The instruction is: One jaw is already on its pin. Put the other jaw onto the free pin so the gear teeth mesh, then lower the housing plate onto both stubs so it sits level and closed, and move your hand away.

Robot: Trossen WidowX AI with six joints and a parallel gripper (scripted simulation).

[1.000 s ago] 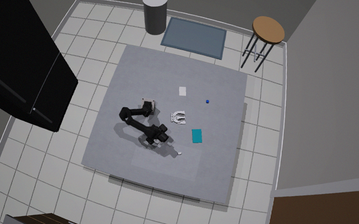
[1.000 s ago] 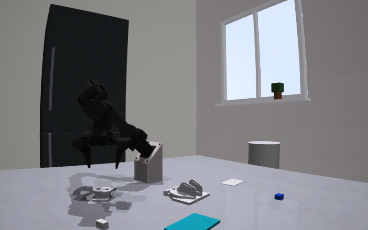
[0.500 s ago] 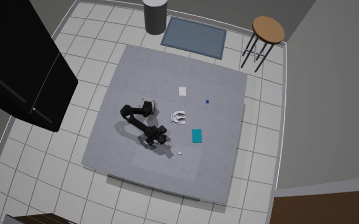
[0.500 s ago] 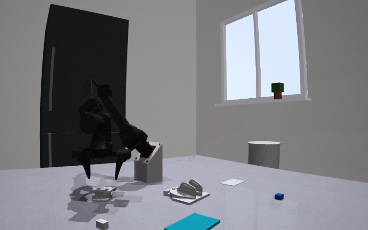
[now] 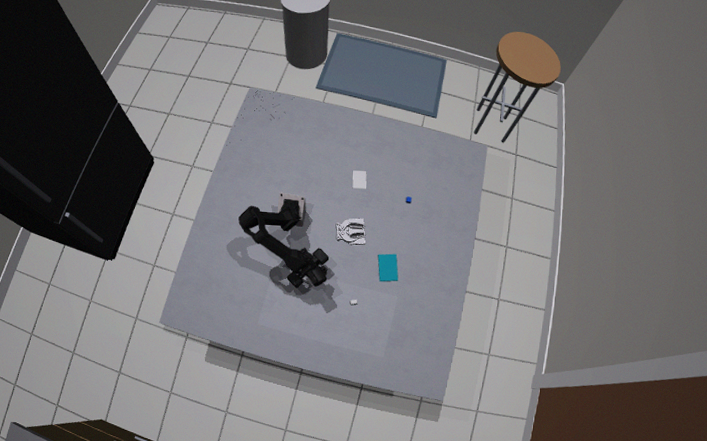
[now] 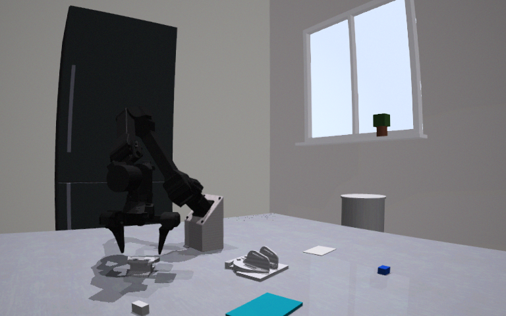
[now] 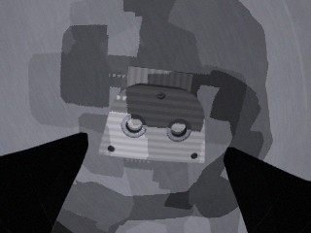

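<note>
My gripper [image 6: 141, 253] [image 7: 158, 149] is open and empty, pointing down just above the housing plate. The housing plate [image 6: 130, 258] [image 7: 160, 109] is pale, with two ringed holes, and stands raised on its own support on the table, between and below the fingertips; the arm hides it in the top view. The base [image 5: 359, 222] [image 6: 261, 276] lies apart from it, nearer the table's middle. Two ribbed grey jaws [image 6: 257, 261] stand side by side on the base. The pins and the gear teeth are too small to make out, so I cannot tell whether the teeth mesh.
A teal plate [image 5: 387, 267] [image 6: 266, 305], a small white block [image 5: 353, 302] [image 6: 140, 307], a white flat square [image 5: 359, 179] [image 6: 319, 250] and a blue cube [image 5: 408, 199] [image 6: 383, 270] lie on the table. The arm's mount [image 6: 212, 234] stands behind the base.
</note>
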